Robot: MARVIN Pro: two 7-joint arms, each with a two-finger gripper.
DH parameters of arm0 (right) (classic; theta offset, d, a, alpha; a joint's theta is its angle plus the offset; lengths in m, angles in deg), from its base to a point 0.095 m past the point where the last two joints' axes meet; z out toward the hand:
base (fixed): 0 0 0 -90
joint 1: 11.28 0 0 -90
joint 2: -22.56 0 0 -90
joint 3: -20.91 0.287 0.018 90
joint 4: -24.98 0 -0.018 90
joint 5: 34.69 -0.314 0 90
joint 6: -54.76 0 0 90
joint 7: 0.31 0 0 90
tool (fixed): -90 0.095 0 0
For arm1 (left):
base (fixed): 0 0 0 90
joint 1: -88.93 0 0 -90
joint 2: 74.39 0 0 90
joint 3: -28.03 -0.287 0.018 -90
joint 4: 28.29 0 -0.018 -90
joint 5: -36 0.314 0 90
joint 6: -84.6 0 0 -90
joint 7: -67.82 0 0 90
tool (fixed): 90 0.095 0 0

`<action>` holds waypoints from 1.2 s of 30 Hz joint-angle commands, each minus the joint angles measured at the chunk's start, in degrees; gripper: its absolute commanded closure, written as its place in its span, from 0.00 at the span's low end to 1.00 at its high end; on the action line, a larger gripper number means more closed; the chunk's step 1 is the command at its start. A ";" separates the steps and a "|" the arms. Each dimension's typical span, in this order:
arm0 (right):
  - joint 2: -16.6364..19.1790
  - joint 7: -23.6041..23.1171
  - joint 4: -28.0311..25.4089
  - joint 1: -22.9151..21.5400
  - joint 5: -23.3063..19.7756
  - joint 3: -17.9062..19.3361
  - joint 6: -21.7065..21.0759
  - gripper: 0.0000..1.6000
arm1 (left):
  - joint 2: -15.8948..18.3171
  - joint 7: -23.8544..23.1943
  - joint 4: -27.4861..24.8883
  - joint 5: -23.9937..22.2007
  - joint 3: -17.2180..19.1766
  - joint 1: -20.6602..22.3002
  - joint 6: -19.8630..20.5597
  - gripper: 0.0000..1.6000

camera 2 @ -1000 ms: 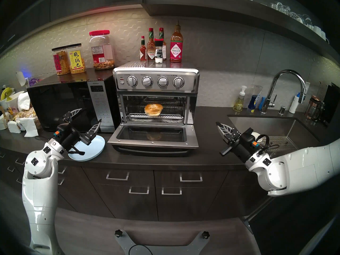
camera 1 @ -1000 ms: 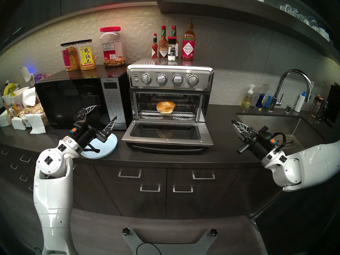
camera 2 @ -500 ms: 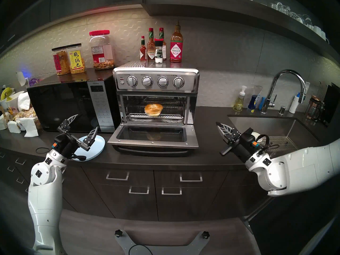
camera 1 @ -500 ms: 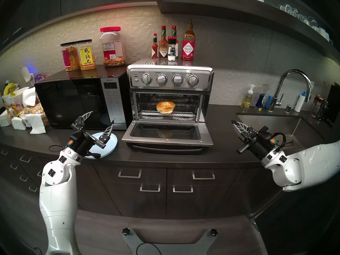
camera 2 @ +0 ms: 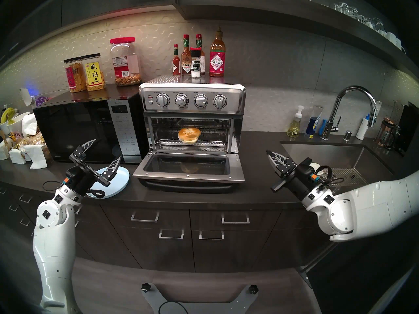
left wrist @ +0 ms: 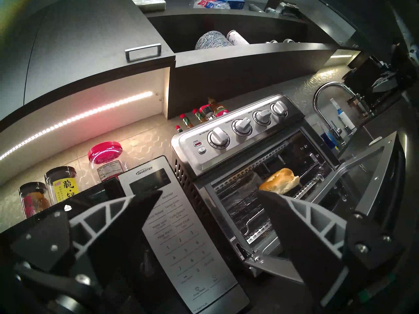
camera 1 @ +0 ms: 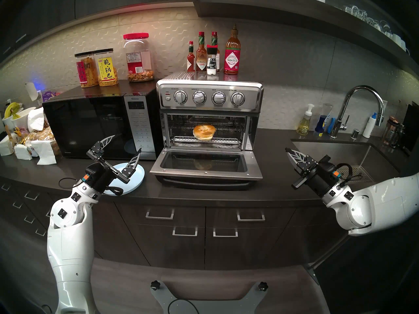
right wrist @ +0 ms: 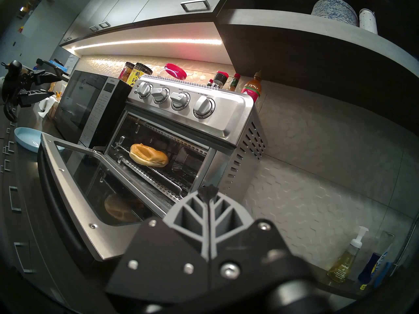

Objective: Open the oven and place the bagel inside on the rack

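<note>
The bagel point(camera 1: 204, 132) sits on the rack point(camera 1: 181, 128) inside the oven point(camera 1: 209, 98), whose door point(camera 1: 206, 164) hangs fully down. The left gripper point(camera 1: 125, 143) hovers wide open and empty above what looks like a pale blue plate point(camera 1: 138, 175); the right gripper point(camera 1: 287, 150) is closed on nothing, right of the door.

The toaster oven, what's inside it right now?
Inside the oven, its door dropped open, a bagel sits on the wire rack. Below the rack runs a slotted rail with foil behind it. The bagel hides the rack beneath it, and the cavity's back is too dark to tell.
</note>
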 commanded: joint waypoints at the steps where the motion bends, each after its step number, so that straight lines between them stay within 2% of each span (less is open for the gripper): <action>1: -0.07 0.07 -0.12 -0.74 0.14 0.49 0.02 1.00 | -0.29 0.42 -0.95 -0.52 0.16 0.71 -0.37 0.00; 31: -0.06 0.07 -0.12 -0.74 0.14 0.49 0.02 1.00 | -0.35 0.42 -0.96 -0.47 0.20 0.73 -0.39 0.00; 32: -0.70 -1.70 1.25 -1.20 0.07 -0.13 0.26 0.00 | -0.35 0.42 -0.96 -0.46 0.20 0.73 -0.39 0.00; 33: -0.55 -1.62 2.19 -1.47 -1.18 -0.22 0.26 0.00 | -0.35 0.42 -0.95 -0.45 0.20 0.73 -0.40 0.00; 36: -0.64 -2.33 3.64 -1.86 -1.22 -0.25 0.26 0.00 | -0.36 0.43 -0.94 -0.44 0.21 0.74 -0.40 0.00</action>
